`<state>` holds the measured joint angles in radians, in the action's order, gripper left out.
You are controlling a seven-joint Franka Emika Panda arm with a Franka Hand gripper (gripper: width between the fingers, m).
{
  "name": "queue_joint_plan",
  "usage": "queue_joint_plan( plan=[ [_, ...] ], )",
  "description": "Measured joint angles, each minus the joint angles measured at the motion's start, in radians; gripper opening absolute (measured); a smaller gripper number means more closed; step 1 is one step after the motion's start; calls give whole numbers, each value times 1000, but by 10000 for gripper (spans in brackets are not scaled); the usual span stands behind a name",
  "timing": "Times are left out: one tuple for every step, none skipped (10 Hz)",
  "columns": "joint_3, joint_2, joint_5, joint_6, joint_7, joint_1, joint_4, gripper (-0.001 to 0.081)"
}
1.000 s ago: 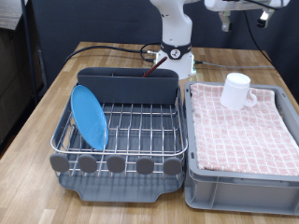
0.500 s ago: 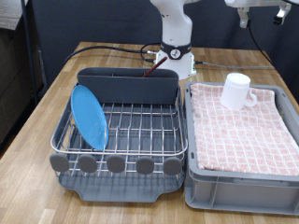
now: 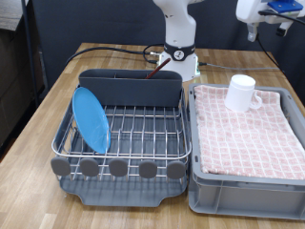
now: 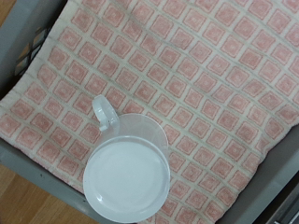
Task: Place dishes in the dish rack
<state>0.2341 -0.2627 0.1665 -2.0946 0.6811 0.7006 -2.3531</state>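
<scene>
Mug [image 3: 242, 93] stands on the pink checked cloth [image 3: 262, 129] in the grey crate [image 3: 250, 186], well below the gripper [image 3: 272, 11], which hangs high at the exterior view's top right, partly cut off by the frame edge. Fingers are fully open; fingers absent from wrist view. Plate [image 3: 91, 119] leans upright in the dish rack [image 3: 122, 143], far from the gripper. Spoon [image 3: 151, 70] apparently protrudes from the rack's back compartment, mostly hidden. Bench [image 3: 38, 134] carries both.
</scene>
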Motion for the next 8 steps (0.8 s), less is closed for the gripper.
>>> queue_joint_plan(
  plan=[
    [-3,24,0,4,-30,8,0,802],
    [-5,49,-6,11,-56,16,0,802],
    [-6,72,-9,7,-88,23,1,802],
    [-6,93,-11,1,-120,26,10,802],
    [-6,92,-10,2,-109,25,10,802],
    [-6,93,-10,7,-108,25,10,802],
    [-7,98,-11,14,-114,26,12,802],
    [-12,108,-11,14,-118,26,15,802]
  ],
)
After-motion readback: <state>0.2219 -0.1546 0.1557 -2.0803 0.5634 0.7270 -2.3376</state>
